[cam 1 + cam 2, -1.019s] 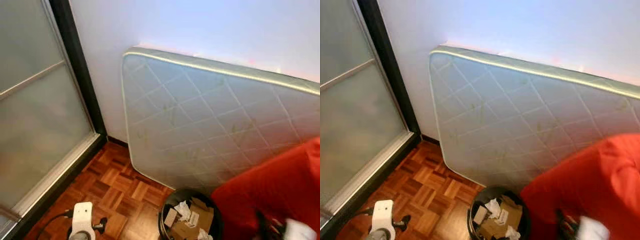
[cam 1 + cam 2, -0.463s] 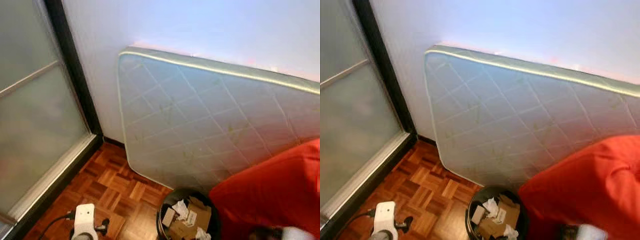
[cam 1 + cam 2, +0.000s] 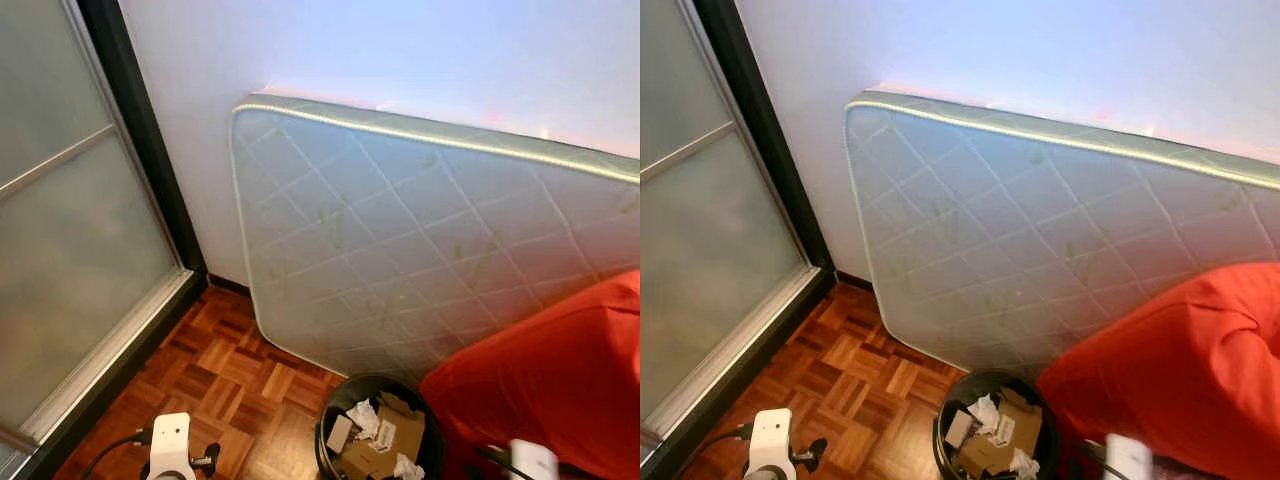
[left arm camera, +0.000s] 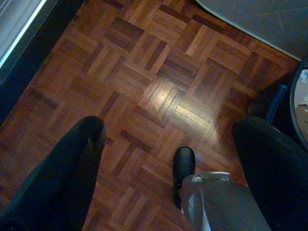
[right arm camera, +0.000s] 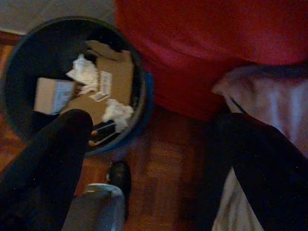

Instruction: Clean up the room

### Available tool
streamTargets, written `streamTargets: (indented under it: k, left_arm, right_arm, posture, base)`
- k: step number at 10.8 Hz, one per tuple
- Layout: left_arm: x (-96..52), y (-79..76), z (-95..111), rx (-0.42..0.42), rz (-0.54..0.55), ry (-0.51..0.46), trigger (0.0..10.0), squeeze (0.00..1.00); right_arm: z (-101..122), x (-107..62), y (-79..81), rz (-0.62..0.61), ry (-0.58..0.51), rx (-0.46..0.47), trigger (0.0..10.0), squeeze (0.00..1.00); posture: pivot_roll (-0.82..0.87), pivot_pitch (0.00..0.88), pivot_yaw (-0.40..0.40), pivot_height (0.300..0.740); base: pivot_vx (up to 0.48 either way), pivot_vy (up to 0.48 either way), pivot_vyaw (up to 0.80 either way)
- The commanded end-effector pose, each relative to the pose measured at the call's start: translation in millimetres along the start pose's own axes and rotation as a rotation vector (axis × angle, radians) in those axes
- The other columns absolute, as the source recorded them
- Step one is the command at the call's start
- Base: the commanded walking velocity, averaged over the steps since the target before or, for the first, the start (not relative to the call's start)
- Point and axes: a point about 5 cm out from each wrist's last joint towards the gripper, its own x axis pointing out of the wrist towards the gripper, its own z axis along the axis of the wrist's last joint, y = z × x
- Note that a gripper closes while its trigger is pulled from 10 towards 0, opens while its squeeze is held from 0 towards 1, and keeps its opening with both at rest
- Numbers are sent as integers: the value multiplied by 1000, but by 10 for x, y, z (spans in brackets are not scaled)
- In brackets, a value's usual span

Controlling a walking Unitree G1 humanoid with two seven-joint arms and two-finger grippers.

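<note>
Left eye view: a quilted mattress (image 3: 420,240) leans on its long edge against the far wall, its long axis running left to right. A frosted sliding door (image 3: 70,230) stands on the left. On the wooden floor (image 3: 230,370), near the mattress's lower edge, sits a round black bin (image 3: 335,420) already holding crumpled paper and cardboard scraps (image 3: 385,440). Touching it on the right is a large red cushion (image 3: 540,390). The left arm (image 3: 168,450) shows at the near left, well apart from the bin; a white blur at the near right, by the cushion, is probably the right arm.

Right eye view: the same layout, with the bin between the bare floor on the left and the red cushion on the right.

Left wrist view: the left gripper (image 4: 168,159) has its two black fingers spread wide with nothing between them, over bare floor. The bin's rim only edges into view to one side.

Right wrist view: the right gripper (image 5: 154,154) is also spread wide and empty. It hangs just near of the bin, whose mouth lies beyond one finger, with the red cushion and a pale grey cloth (image 5: 269,96) beyond the other.

The right arm is the nearer to both bin and cloth. If the cloth is the next thing to tidy, it lies right of the bin, close under that gripper.
</note>
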Motion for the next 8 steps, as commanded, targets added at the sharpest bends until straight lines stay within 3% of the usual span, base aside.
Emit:
streamTargets:
  k: [1, 8]
  left_arm:
    - [-8, -26, -48, 8, -1, 26, 10000, 0]
    - [-9, -97, -63, 20, -27, 33, 10000, 0]
  right_arm:
    - [-41, 0, 29, 6, 25, -8, 10000, 0]
    - [17, 54, 245, 39, 18, -4, 10000, 0]
  posture:
    - [166, 32, -40, 740]
    - [150, 35, -33, 740]
  base:
    - [0, 0, 0]
    - [0, 0, 0]
